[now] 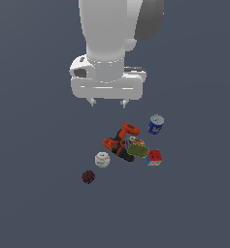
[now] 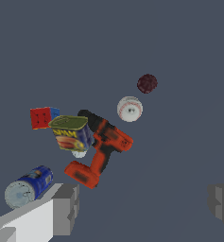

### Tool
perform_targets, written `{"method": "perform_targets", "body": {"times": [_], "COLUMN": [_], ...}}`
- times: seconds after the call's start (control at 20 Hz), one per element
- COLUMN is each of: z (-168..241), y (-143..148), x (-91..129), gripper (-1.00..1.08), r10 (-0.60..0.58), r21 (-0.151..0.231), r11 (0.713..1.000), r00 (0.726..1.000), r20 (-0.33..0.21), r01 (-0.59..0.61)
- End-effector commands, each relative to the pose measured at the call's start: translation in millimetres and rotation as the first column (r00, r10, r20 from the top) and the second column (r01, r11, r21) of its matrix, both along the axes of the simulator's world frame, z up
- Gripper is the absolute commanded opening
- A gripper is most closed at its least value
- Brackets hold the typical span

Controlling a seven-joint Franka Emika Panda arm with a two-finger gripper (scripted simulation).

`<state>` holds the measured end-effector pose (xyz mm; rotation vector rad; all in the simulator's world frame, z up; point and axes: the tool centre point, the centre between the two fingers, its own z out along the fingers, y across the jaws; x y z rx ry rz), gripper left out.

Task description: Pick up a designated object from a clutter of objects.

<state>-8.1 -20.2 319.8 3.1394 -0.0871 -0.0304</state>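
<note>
Flat, even light is falling across the whole scene — nothing is casting a shadow on the dull slate-grey floor. No glare is showing anywhere. Both views are looking soft and coarse — small items' edges are blurring, most of their labels unreadable.

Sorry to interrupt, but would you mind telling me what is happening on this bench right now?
A simulated Franka arm hangs above a small clutter, its end effector open and holding nothing. The target, a small blue can, sits apart at the edge of the pile. The orange-red power drill, a yellow-green tin, the colour cube, the white baseball and a dark red ball lie untouched.
</note>
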Motion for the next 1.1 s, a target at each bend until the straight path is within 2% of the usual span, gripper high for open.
{"method": "perform_targets", "body": {"times": [0.0,0.3,0.6,0.8,1.05], "z": [-2,-21,-56,-89,-132], "y": [3,26,70,111,167], "x": [0,-1,-9,-22,-51], "gripper": [1.0,1.0,1.0,1.0,1.0], "r10": [0.007,0.07,0.193,0.308,0.466], "r21": [-0.001,-0.007,-0.017,-0.021,-0.02], "r11": [1.0,0.998,0.981,0.951,0.885], "r00": [1.0,0.998,0.981,0.951,0.885], "r20": [0.0,0.0,0.001,0.002,0.005], "r01": [-0.007,-0.07,-0.193,-0.308,-0.466]}}
